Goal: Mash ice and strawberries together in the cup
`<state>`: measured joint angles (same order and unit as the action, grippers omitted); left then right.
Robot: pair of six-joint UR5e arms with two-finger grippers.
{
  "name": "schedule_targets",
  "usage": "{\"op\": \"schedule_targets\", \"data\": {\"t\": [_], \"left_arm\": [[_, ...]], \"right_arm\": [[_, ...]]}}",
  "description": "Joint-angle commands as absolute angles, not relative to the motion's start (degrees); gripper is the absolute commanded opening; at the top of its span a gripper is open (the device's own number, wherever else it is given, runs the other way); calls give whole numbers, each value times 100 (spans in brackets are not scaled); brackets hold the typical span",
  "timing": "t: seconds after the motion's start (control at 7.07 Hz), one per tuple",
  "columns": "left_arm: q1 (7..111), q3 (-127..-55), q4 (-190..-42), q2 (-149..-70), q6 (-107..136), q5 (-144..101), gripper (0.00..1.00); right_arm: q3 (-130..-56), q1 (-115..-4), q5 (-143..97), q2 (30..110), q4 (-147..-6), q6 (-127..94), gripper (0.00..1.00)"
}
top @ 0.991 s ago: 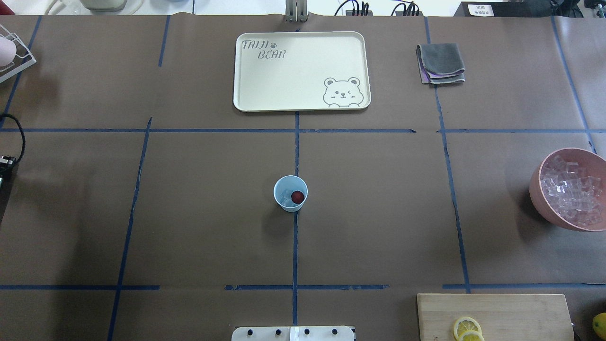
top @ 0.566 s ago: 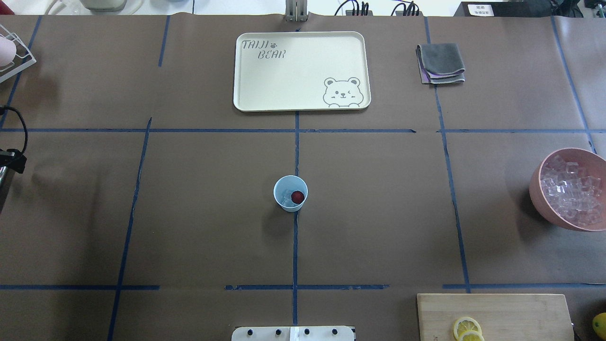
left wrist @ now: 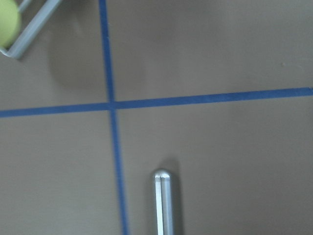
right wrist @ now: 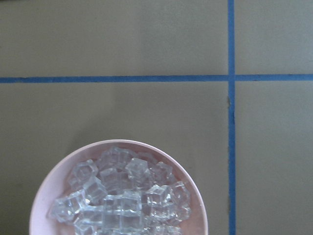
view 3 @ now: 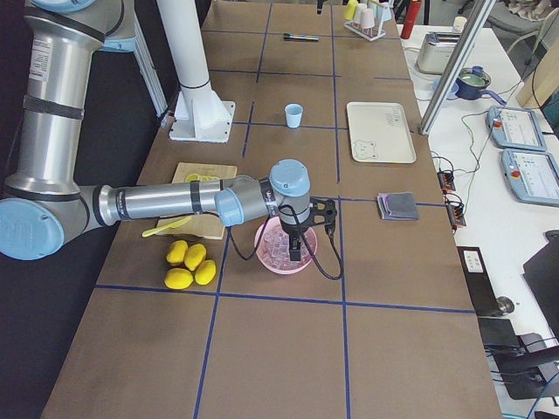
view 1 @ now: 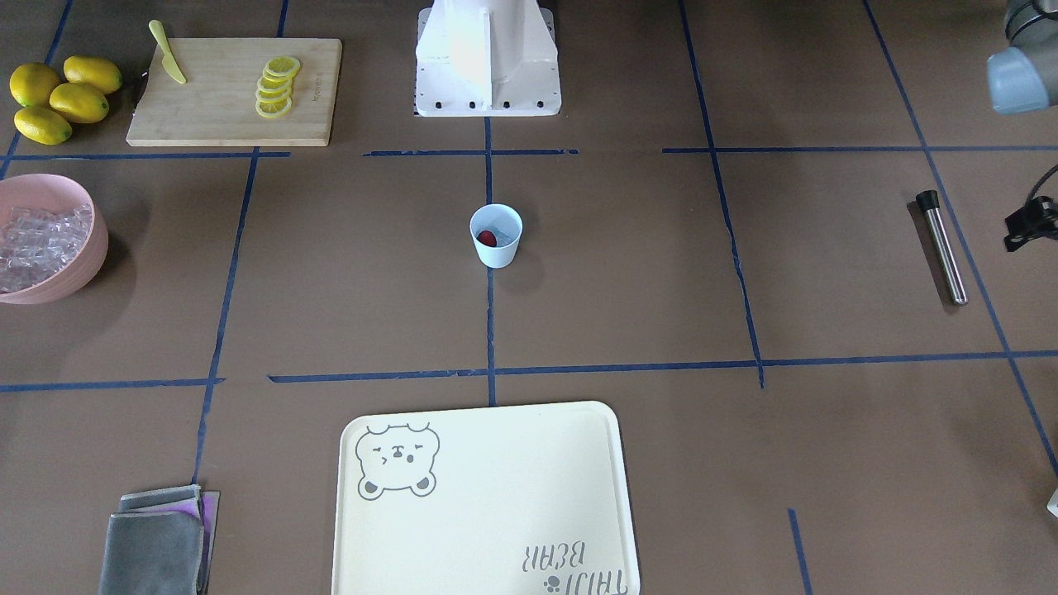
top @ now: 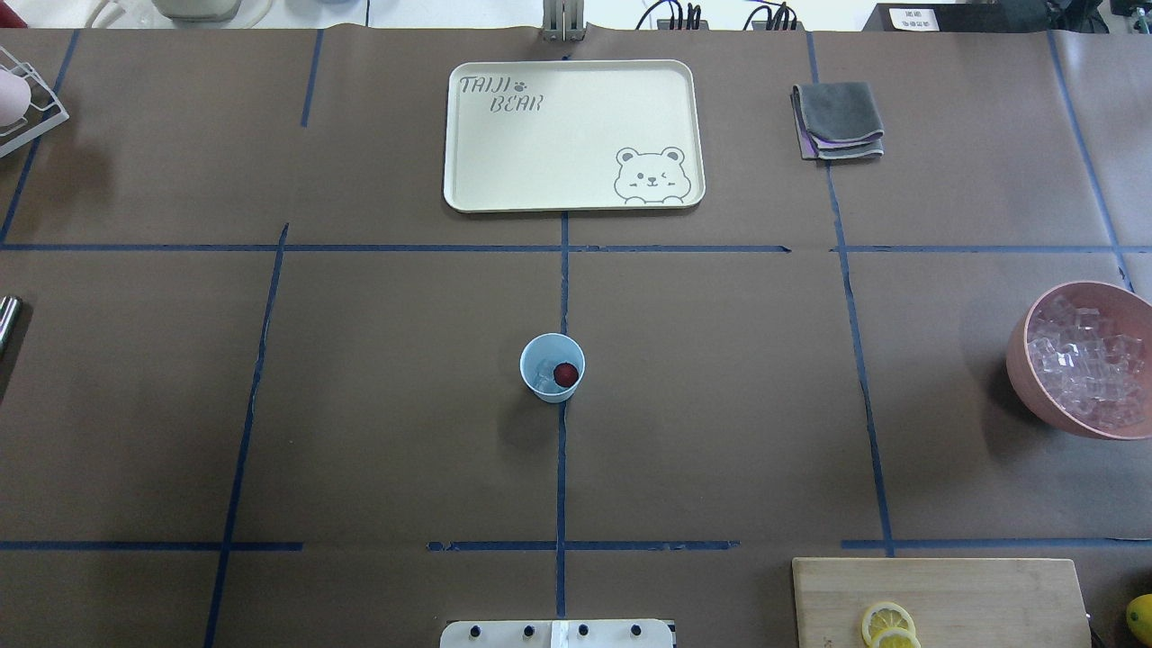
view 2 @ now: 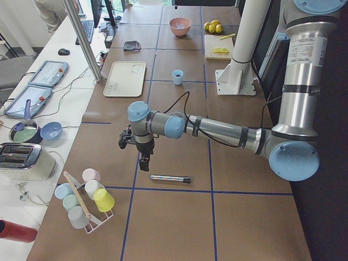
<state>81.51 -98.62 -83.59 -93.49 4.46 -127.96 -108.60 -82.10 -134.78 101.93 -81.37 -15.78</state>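
The pale blue cup (top: 552, 367) stands at the table's middle, with the dark red strawberry (top: 565, 374) and some clear ice (top: 543, 375) inside. It also shows in the front view (view 1: 496, 235). A metal rod with a black end (view 1: 942, 247) lies on the table at the robot's left. My left gripper (view 2: 144, 165) hangs above the rod (view 2: 170, 178); I cannot tell whether it is open or shut. The left wrist view shows only the rod's rounded end (left wrist: 164, 203). My right gripper (view 3: 295, 254) hovers over the pink bowl (view 3: 262, 255); I cannot tell its state.
The pink bowl (top: 1035, 405) full of ice cubes (right wrist: 122, 200) sits at the right edge. A cream bear tray (top: 540, 153) and a folded grey cloth (top: 839, 120) lie at the far side. A cutting board (top: 972, 594) holds lemon slices; whole lemons (view 1: 58, 97) lie beside it. A cup rack (view 2: 84, 198) stands left.
The black part of the left arm and its cable at the overhead view's left edge have moved out of view, uncovering the rod's end. The cup and its contents have not moved.
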Motion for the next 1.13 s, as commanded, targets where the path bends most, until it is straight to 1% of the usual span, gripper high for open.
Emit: {"op": "schedule_targets", "data": {"t": [0.0,0.14,0.28,0.99], "left_arm": [[9138,-9452,-7779,-9405,-612,-13976,100],[9149,-9196,-7778,-9361,-1068,-14070,100],[9149,-9333,-7770,-9326,-994,-14036,100],[9114,-9396,-8102,-9202,-554,-14001,100]], "right_arm": [[-10794,-8647,-13465,10178,-8953,-313,100],[-10680,-8683,-13482,10186,-9043,-108,100],[-10661,-8710,-13517,10160,-9061,-105,100],[-10661,-8728,-13773,9967,-9290,-175,100]]}}
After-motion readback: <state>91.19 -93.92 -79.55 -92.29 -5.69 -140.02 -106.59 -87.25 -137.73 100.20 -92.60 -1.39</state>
